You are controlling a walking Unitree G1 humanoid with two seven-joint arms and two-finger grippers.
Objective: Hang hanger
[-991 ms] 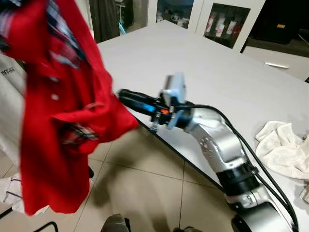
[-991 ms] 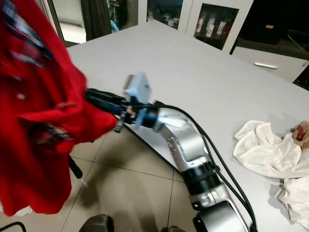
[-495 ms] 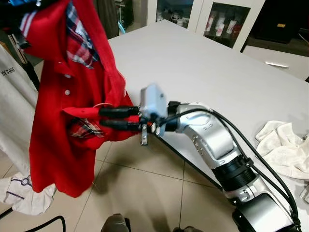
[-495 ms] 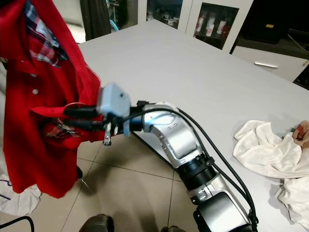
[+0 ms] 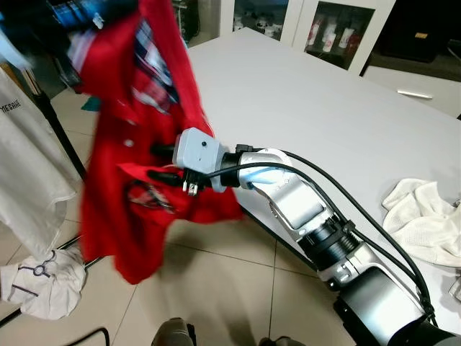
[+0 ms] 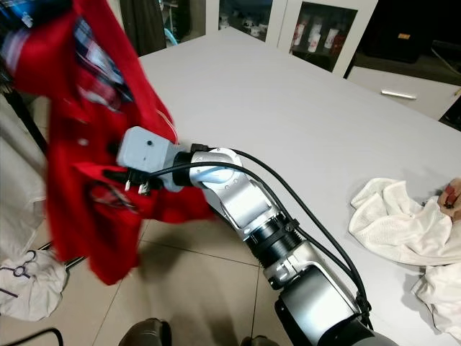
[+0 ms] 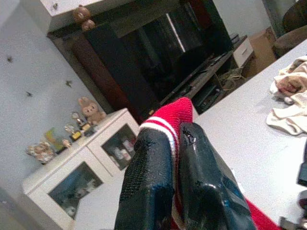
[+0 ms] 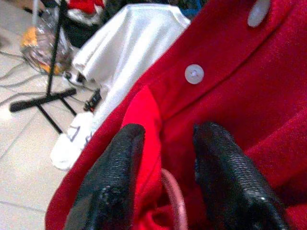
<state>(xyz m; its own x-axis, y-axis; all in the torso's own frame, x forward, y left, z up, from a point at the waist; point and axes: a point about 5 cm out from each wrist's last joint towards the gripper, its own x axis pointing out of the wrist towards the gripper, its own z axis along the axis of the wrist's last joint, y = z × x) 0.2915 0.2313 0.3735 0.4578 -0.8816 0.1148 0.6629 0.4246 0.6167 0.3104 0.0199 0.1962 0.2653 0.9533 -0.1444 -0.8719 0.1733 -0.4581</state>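
Right hand (image 8: pixel 163 158) fingers apart, red shirt (image 5: pixel 137 144) fabric between them, beside the tabletop (image 5: pixel 302 94). Left hand (image 7: pixel 175 143) closed on shirt's striped collar. Hanger not discernible.

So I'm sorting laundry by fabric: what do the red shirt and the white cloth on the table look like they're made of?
The red shirt looks like soft matte knit, probably cotton, with white plastic-looking buttons and plaid woven lining at the collar. The white cloth shows a fine mesh texture, likely a light synthetic or cotton knit.

Home — glass-door cabinets (image 5: pixel 328 32), tiled floor (image 5: pixel 216 288)
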